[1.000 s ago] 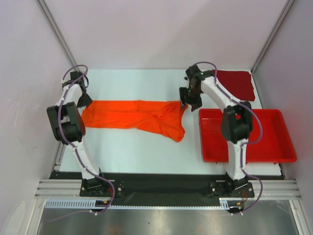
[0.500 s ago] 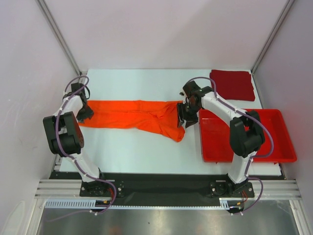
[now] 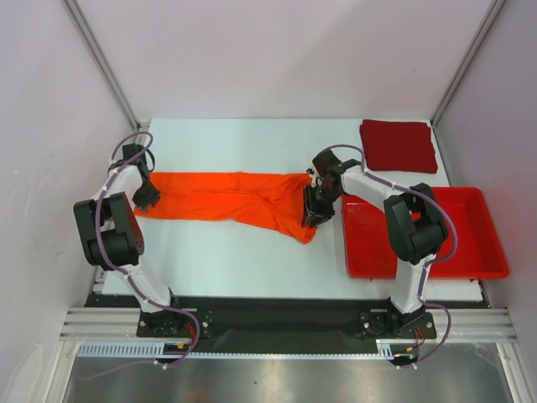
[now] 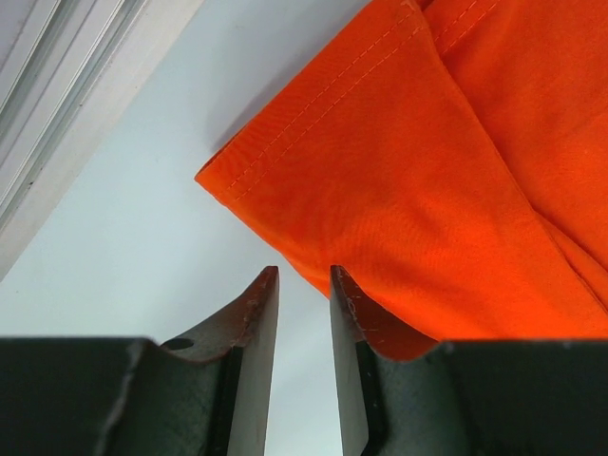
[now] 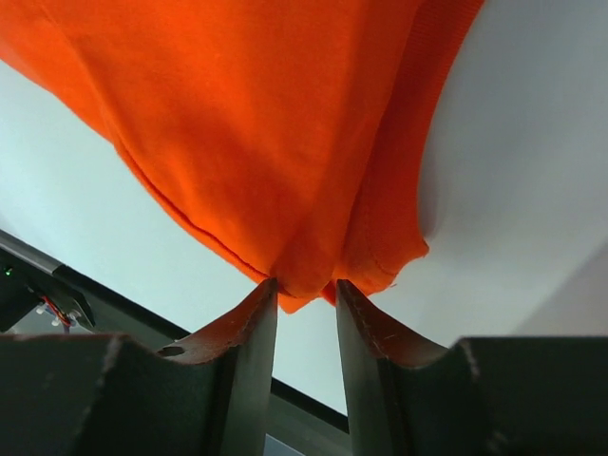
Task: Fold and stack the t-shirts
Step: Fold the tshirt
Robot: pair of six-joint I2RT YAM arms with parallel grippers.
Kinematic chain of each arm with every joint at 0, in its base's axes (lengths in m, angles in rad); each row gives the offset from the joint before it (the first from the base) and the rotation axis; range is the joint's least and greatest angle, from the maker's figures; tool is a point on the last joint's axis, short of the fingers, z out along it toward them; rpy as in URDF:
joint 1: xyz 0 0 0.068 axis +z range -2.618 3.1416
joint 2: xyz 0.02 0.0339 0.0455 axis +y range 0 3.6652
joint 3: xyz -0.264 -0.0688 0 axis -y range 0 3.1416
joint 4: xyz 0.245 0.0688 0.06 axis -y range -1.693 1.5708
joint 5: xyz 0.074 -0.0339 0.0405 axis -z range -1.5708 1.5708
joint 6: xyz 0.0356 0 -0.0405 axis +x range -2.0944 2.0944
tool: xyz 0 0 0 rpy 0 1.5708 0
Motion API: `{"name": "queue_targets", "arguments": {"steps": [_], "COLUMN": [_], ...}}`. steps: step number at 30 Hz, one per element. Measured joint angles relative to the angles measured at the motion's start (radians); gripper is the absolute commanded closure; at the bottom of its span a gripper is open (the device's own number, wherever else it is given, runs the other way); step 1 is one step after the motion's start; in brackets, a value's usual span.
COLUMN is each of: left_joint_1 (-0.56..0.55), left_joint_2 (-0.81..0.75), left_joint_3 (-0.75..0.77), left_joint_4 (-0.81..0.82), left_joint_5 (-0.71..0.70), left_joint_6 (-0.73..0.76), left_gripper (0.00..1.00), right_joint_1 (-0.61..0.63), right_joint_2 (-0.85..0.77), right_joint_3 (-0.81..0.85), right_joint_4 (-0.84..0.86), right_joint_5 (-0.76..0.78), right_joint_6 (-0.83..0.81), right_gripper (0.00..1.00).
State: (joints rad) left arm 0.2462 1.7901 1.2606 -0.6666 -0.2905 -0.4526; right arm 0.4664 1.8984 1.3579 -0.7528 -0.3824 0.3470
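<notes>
Your left claw (image 4: 302, 275) sits low on the table (image 3: 235, 252) with its jaws narrow. In its wrist view only bare table shows in the gap, and the hemmed corner of the orange t-shirt (image 4: 427, 171) lies just ahead of the fingertips. So nothing is in that claw yet, as far as I can see.

Over to your right claw (image 5: 306, 285), also narrow. Here a corner of the orange cloth comes down to a point right between the fingertips, with the folds running in toward them. I cannot tell whether it is truly pinched or only nosed into the gap.

Moving outward, the orange shirt lies as a long, rumpled band across the left and middle of the table. One end is by the left edge at your left claw. The other is bunched just beside the left wall of the red plastic tray (image 3: 419, 273). The dark red t-shirt (image 3: 398, 145) sits as a folded square in the far right corner, well apart from both claws.

I read this as taking hold of both ends, ready for the next fold. Your left claw looks to need cloth between its jaws first. Then you want a firm bite on both sides before any lift, or one end slips and the band skews.
</notes>
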Motion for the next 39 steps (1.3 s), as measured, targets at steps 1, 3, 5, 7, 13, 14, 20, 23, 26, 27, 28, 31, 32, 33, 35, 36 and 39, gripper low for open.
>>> {"name": "queue_targets", "arguments": {"steps": [1,3,5,7,13,14,20,23,26,27,28,31,32,33,35,36,39], "left_joint_1": [0.000,0.000,0.000,0.001,0.001,0.001,0.001,0.001,0.001,0.001,0.001,0.001,0.001,0.001,0.001,0.001,0.002], "left_joint_2": [0.000,0.000,0.001,0.002,0.010,0.010,0.011,0.015,0.021,0.023,0.024,0.026,0.026,0.026,0.027,0.027,0.031], "left_joint_3": [-0.001,-0.002,-0.002,-0.002,-0.002,-0.002,-0.002,-0.002,-0.002,-0.002,-0.002,-0.002,-0.002,-0.002,-0.002,-0.002,-0.002], "left_joint_4": [0.000,0.000,0.000,0.000,0.000,0.000,0.000,0.000,0.000,0.000,0.000,0.000,0.000,0.000,0.000,0.000,0.000], "left_joint_5": [-0.002,-0.005,-0.011,-0.017,-0.027,-0.029,-0.043,-0.045,-0.046,-0.046,-0.046,-0.046,-0.046,-0.046,-0.046,-0.046,-0.047], "left_joint_6": [0.000,0.000,0.000,0.000,0.001,0.001,0.000,0.000,0.000,0.000,0.000,0.000,0.000,0.000,0.000,0.000,0.001], "left_gripper": [0.67,0.68,0.68,0.68,0.68,0.68,0.69,0.69,0.69,0.69,0.69,0.69,0.69,0.69,0.69,0.69,0.69], "right_joint_1": [-0.003,-0.006,-0.008,-0.011,-0.018,-0.020,-0.041,-0.047,-0.056,-0.058,-0.061,-0.074,-0.080,-0.085,-0.096,-0.099,-0.104], "right_joint_2": [0.004,0.013,0.021,0.024,0.024,0.024,0.024,0.024,0.026,0.030,0.038,0.079,0.095,0.108,0.139,0.153,0.185], "right_joint_3": [-0.006,-0.012,-0.015,-0.020,-0.021,-0.021,0.047,0.098,0.134,0.145,0.155,0.176,0.178,0.179,0.182,0.186,0.214], "right_joint_4": [0.006,0.015,0.023,0.033,0.044,0.044,0.008,-0.002,-0.009,-0.013,-0.014,-0.013,-0.013,-0.013,-0.014,-0.014,-0.018], "right_joint_5": [-0.003,-0.010,-0.019,-0.026,-0.043,-0.045,0.009,0.039,0.061,0.064,0.066,0.074,0.079,0.080,0.084,0.085,0.088], "right_joint_6": [0.000,0.000,0.000,0.000,-0.005,-0.004,-0.016,-0.030,-0.042,-0.046,-0.051,-0.061,-0.066,-0.070,-0.079,-0.082,-0.092], "right_gripper": [0.65,0.66,0.69,0.73,1.00,1.00,1.00,1.00,1.00,1.00,1.00,1.00,1.00,1.00,1.00,1.00,0.95]}}
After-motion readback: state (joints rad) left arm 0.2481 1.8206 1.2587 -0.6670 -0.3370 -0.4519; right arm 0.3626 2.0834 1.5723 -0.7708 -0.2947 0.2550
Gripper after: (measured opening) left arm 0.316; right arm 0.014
